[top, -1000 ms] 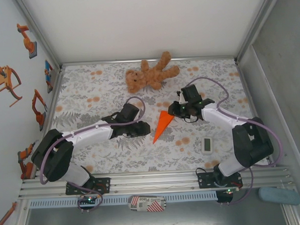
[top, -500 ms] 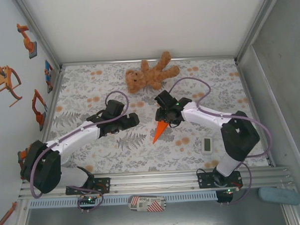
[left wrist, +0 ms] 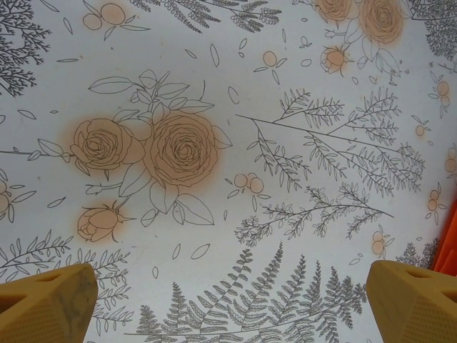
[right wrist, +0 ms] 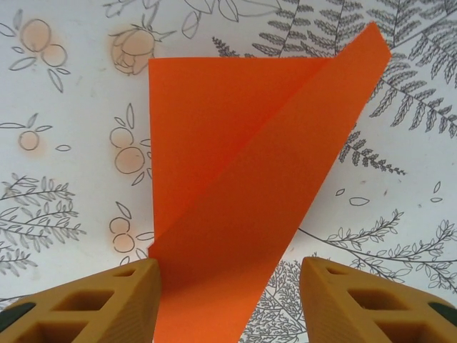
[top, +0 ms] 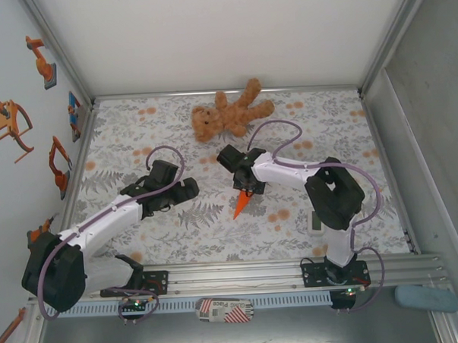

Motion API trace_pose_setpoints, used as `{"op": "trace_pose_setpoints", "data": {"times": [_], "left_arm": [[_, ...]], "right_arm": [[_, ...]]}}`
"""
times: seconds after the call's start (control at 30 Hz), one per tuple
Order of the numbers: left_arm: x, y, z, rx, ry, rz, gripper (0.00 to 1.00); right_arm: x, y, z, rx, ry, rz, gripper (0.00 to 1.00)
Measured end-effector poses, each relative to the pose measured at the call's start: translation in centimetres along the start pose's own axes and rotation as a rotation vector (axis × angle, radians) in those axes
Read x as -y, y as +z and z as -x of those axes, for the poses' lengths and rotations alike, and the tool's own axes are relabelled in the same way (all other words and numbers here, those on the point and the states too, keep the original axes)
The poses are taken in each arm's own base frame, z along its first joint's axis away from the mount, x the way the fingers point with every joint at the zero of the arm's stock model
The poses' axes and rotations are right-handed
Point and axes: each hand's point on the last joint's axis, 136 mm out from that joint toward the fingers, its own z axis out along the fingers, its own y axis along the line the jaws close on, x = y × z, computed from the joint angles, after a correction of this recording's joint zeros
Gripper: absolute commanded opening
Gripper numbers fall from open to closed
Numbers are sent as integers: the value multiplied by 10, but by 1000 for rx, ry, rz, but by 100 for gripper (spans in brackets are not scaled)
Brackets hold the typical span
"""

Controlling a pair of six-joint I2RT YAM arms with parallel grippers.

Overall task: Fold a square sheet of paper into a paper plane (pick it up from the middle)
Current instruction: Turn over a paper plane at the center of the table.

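**Folded orange paper (top: pixel 241 203) lying on the tabletop (top: pixel 121 138)**

In the overhead view we find the left claw (top: pixel 184 191) left of centre, low over the floral print. Its jaws are spread wide and grasp nothing. In its wrist view the two yellow fingertips (left wrist: pixel 46 304) sit in the lower corners with bare print between them. A sliver of the paper (left wrist: pixel 450 243) shows at the right edge.

Just right of centre lies the paper, a narrow wedge pointing toward the lower left of the overhead frame. Its broad end is under the right claw (top: pixel 245 184).

In the right wrist view the paper (right wrist: pixel 243 179) lies flat with one flap folded across it. The fingers (right wrist: pixel 93 300) stand apart to either side of its lower part. The left one touches its edge and the right one is clear of it, so we read this claw as released. A teddy bear (top: pixel 230 114) rests at upper centre, apart from both claws.
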Motion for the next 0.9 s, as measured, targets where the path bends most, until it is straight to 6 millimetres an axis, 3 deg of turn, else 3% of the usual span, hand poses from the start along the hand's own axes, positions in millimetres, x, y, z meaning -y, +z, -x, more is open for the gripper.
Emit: {"op": "trace_pose_setpoints", "data": {"times": [0.63,0.9], "left_arm": [[0,1,0,-6,10,-3,96],[-1,4,-3,-20,11,4,96]], "right_arm": [[-12,-11,1,20,6,8,57],[-8,0,-5,1,-2,-27,56]]}}
